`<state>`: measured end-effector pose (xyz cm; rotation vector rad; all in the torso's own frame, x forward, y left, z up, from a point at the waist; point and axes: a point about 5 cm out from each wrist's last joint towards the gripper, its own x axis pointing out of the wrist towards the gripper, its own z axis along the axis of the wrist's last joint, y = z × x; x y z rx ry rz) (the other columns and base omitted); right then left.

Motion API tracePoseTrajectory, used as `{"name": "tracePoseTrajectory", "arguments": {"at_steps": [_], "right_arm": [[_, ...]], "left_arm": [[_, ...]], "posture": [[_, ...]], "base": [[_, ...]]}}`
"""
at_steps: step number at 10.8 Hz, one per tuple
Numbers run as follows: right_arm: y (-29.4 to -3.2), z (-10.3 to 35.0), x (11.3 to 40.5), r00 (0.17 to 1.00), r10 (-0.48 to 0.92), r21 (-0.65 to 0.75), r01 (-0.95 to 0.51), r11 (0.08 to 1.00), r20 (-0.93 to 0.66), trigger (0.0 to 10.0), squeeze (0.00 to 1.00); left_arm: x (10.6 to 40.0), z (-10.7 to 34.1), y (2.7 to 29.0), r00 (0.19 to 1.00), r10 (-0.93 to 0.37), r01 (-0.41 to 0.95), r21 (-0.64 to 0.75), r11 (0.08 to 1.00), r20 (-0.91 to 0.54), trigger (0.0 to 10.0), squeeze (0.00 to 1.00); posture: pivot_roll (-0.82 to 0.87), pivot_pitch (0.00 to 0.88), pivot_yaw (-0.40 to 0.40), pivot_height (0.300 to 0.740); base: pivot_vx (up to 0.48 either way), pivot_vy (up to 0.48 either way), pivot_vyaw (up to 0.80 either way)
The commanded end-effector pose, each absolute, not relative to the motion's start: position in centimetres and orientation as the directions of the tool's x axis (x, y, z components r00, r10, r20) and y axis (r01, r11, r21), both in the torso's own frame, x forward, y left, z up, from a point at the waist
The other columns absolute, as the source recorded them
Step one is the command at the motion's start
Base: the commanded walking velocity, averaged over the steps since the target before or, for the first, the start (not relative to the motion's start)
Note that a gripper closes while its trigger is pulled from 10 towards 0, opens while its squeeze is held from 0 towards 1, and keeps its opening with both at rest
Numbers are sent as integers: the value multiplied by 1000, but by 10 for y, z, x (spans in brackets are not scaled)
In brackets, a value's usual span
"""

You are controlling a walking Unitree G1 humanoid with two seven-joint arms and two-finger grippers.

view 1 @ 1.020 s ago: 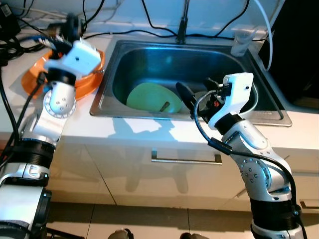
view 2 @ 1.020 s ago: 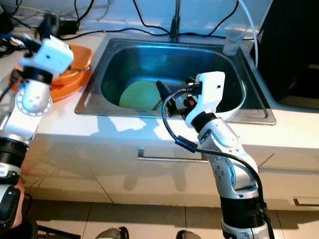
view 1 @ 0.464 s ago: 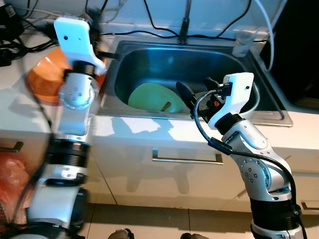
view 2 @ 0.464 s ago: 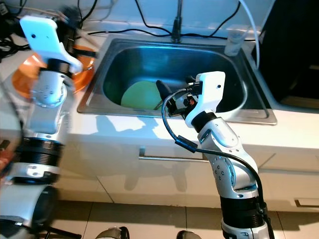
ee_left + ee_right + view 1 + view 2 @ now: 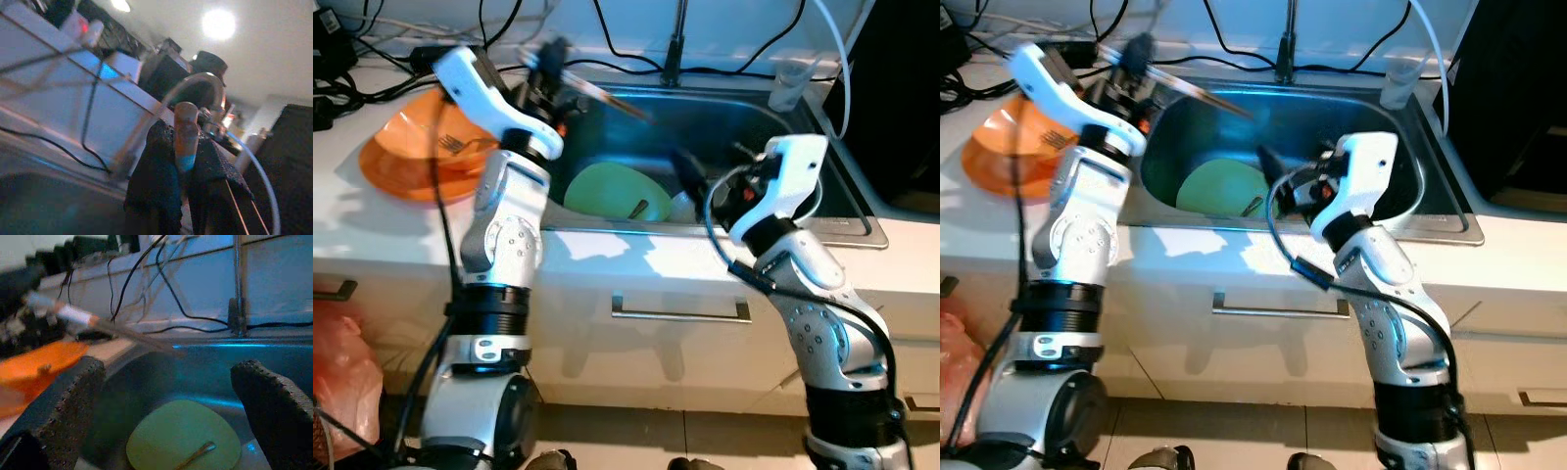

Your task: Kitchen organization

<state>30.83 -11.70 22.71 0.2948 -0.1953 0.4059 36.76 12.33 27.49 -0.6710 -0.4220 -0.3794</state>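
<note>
Left eye view: left gripper [image 5: 551,73] has swung from the orange plate [image 5: 406,157] to the sink [image 5: 724,122] — clenched on chopsticks [image 5: 602,98]; right gripper [image 5: 166,382] hangs released over the sink, right of the green plate [image 5: 617,191].

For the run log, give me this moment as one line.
left gripper: shut on chopsticks, over sink | right gripper: open, over sink, right of green plate | orange plate: on counter

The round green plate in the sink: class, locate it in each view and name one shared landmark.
Left eye view: green plate lies in the steel sink, centre.
Right eye view: just left of centre.
Right wrist view: low, between the right gripper fingers.
Left wrist view: not visible.
Landmark: the utensil resting on the plate.
</note>
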Motion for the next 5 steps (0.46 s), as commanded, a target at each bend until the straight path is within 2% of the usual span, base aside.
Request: {"name": "tracePoseTrajectory", "arguments": {"at_steps": [1,2,5], "right_arm": [[-121,230,312,914,313,326,-388,862,259,10000,0],[-121,229,315,925,279,428,-368,825,258,10000,0],[-120,218,329,948,230,585,-317,747,221,10000,0]], "left_arm": [[365,276,121,837,-230,498,-516,697,497,0,0],[363,276,118,831,-256,517,-515,684,495,0,0],[364,275,119,843,-263,518,-577,632,469,0,0]], "posture": [[-90,95,13,740],[-85,95,16,740],[-57,103,34,740]], "base": [[0,0,0],[0,0,0],[0,0,0]]}}
